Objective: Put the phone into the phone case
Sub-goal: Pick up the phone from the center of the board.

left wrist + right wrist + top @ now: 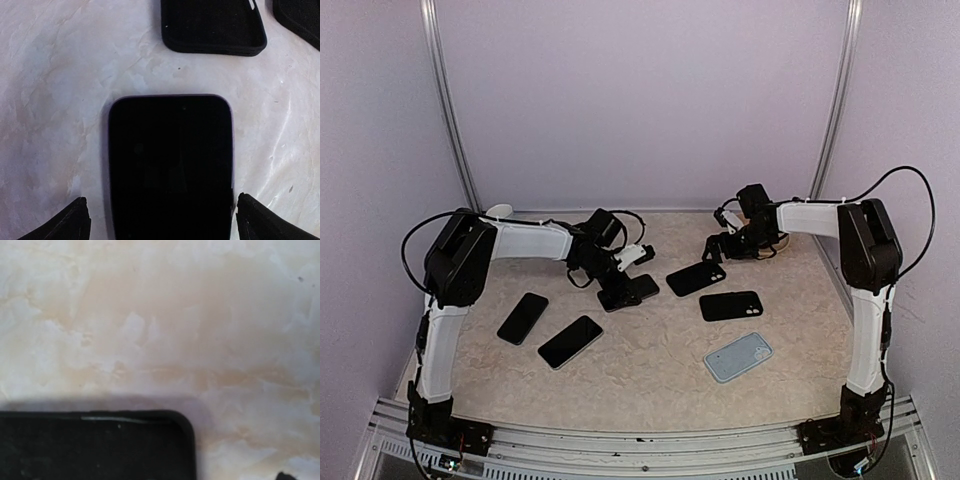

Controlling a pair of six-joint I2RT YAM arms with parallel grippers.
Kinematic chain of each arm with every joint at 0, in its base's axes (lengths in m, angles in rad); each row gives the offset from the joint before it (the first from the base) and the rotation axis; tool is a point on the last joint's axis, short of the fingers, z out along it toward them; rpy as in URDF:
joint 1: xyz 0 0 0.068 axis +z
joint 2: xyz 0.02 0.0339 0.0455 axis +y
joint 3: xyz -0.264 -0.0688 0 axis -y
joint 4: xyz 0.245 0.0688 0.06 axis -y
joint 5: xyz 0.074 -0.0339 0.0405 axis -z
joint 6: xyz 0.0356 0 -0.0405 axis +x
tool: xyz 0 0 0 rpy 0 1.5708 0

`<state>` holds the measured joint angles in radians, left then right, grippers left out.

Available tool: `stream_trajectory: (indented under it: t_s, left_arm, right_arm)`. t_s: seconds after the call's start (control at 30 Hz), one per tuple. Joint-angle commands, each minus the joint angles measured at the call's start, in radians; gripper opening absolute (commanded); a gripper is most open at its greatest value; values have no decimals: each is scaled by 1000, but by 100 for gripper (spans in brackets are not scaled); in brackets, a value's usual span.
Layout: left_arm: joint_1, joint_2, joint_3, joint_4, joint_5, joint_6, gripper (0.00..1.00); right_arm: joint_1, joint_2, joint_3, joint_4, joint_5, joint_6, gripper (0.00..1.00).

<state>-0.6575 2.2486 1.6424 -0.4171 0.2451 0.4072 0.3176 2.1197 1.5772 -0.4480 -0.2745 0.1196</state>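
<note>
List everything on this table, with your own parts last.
phone: one, black screen with a purple edge, flat between the left gripper's fingers
other phones: two, black, side by side on the left of the table
black cases: two, black, right of centre
blue case: one, pale blue, near right
round thing: one, tan, far right under the right arm; cannot tell what it is
table: one, mottled beige
left gripper: one, black, open, low over the phone
right gripper: one, black, open, low by the farther black case
</note>
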Motion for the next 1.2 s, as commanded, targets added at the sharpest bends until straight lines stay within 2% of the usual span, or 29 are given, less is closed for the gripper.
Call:
stream_trajectory:
  t_s: [0.0, 0.33, 0.57, 0.9, 1.1, 1.17]
  left_arm:
    - [23, -3, 26, -43, 58, 15, 99]
    - [19, 22, 29, -75, 104, 38, 99]
    - [2, 54, 27, -74, 59, 36, 99]
    - [-2, 84, 46, -88, 76, 38, 75]
    - [-10, 90, 38, -92, 85, 31, 64]
    - [-11, 86, 33, -87, 88, 21, 63]
  right_arm:
    - [-12, 14, 24, 8, -10, -8, 100]
    - [-12, 24, 35, 1, -14, -14, 100]
    - [-12, 13, 18, 13, -26, -13, 100]
    - [-12, 24, 5, 25, -22, -15, 100]
    - [-12, 26, 5, 30, -16, -13, 100]
    - [-12, 27, 1, 30, -13, -17, 100]
